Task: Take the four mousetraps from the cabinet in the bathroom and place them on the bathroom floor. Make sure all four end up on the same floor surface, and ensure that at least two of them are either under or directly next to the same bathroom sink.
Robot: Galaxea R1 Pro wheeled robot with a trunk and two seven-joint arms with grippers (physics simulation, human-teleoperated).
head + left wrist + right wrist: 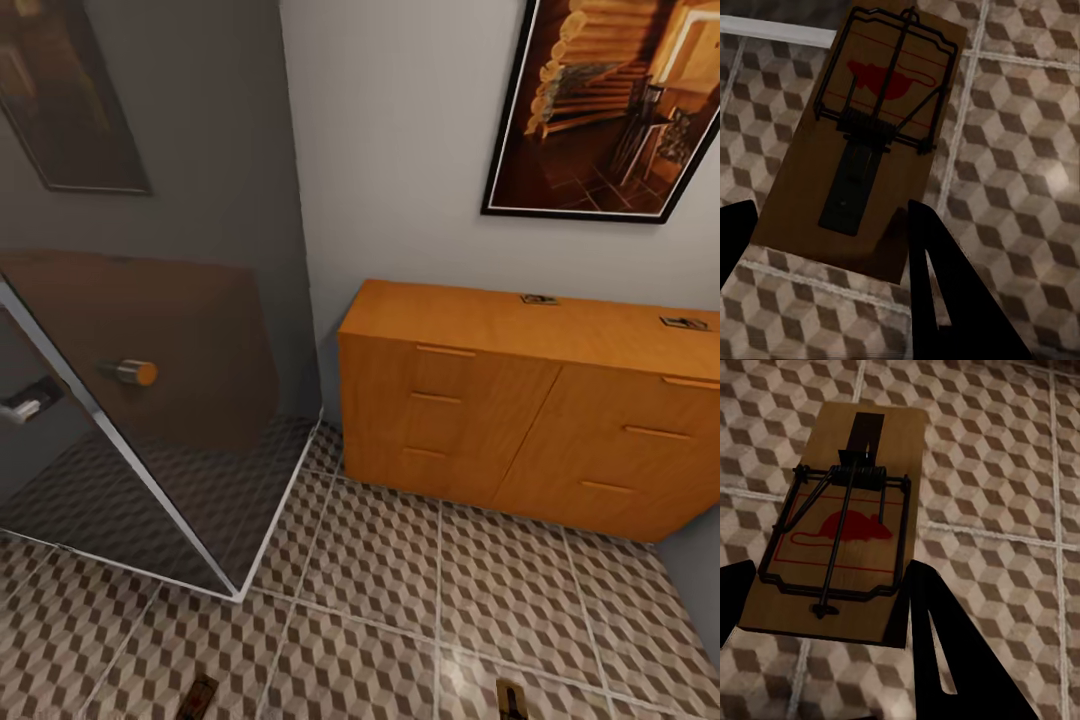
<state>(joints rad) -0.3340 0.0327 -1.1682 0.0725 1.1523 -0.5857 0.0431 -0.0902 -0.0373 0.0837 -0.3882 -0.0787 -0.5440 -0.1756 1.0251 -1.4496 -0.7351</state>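
Note:
The orange-brown cabinet (pixel 470 400) stands against the wall at the right, with two mousetraps lying on its top, one (pixel 540 299) near the middle and one (pixel 686 323) at the right end. My left gripper (pixel 829 217) is shut on a third mousetrap (pixel 877 127), held above the cube-patterned bathroom floor (pixel 1020 150). My right gripper (pixel 831 585) is shut on a fourth mousetrap (pixel 844 525) above the same tiles. Both held traps (pixel 197 697) (pixel 511 700) peek in at the head view's bottom edge. The bathroom sink is out of view.
A dark glass shower enclosure (pixel 150 400) with a round door knob (pixel 135 372) fills the left side, its white sill (pixel 270 530) running across the floor. A framed picture (pixel 610 100) hangs above the cabinet. Patterned tiles (pixel 450 590) lie in front of the cabinet.

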